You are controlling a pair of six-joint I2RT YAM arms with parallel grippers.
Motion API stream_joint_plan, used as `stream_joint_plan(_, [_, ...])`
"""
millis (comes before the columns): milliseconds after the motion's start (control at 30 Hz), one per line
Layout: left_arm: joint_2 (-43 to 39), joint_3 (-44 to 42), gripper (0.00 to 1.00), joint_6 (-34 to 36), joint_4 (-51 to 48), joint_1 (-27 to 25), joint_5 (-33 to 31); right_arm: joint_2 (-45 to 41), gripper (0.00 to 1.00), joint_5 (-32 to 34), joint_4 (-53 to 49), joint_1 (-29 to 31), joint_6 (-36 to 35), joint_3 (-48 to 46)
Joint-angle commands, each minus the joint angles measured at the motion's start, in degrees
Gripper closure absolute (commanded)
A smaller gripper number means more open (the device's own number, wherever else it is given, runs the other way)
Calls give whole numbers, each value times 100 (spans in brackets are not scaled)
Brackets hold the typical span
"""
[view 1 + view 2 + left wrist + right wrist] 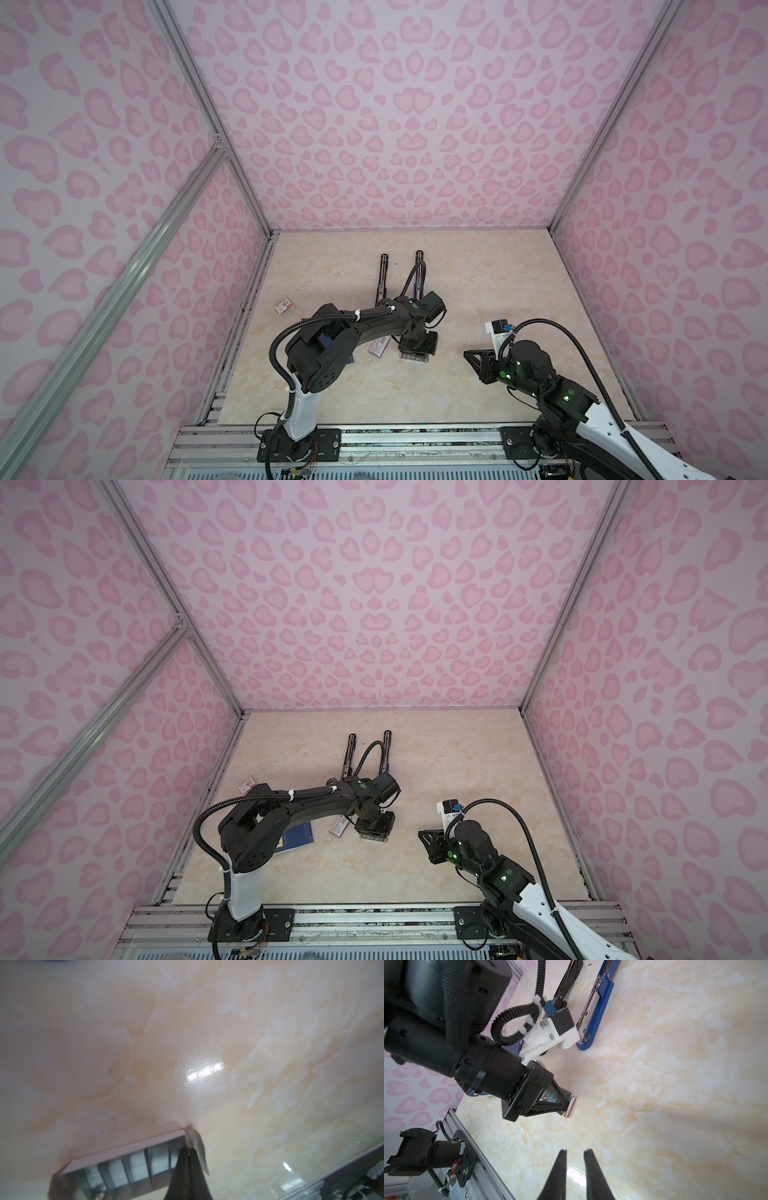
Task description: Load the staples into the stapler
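Observation:
The staples (135, 1163) are grey strips side by side in a shallow pink-edged tray (124, 1148), seen in both top views as a small grey patch (413, 357) mid-table. My left gripper (188, 1149) points straight down at one corner of the tray, shut. A pale flap (197, 1147) lies along its fingertips, not between them. A blue stapler (598, 1007) lies opened out at the back, a black stapler (568, 978) beside it. My right gripper (575, 1150) hovers low to the right of the tray (467, 353), narrowly open, with nothing between its fingers.
A white-and-red box (379, 347) lies just left of the tray, and another (284, 307) sits near the left wall. A blue booklet (297, 839) shows under my left arm. Metal rails (415, 436) run along the front edge. Pink patterned walls close in three sides.

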Motion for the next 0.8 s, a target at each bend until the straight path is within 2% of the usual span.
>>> stream_joint_plan(0, [-261, -5, 97, 56, -200, -11, -99, -62, 80, 66, -38, 8, 21, -33])
stream_joint_plan(300, [-951, -150, 97, 177, -344, 50, -179, 46, 80, 93, 27, -24, 8, 43])
stream_joint_plan(533, [-673, -89, 97, 248, -358, 77, -93, 281, 81, 76, 184, -20, 18, 59])
stream_joint_plan(767, [-420, 52, 97, 472, -681, 77, 5, 47, 82, 173, 94, -46, 47, -36])
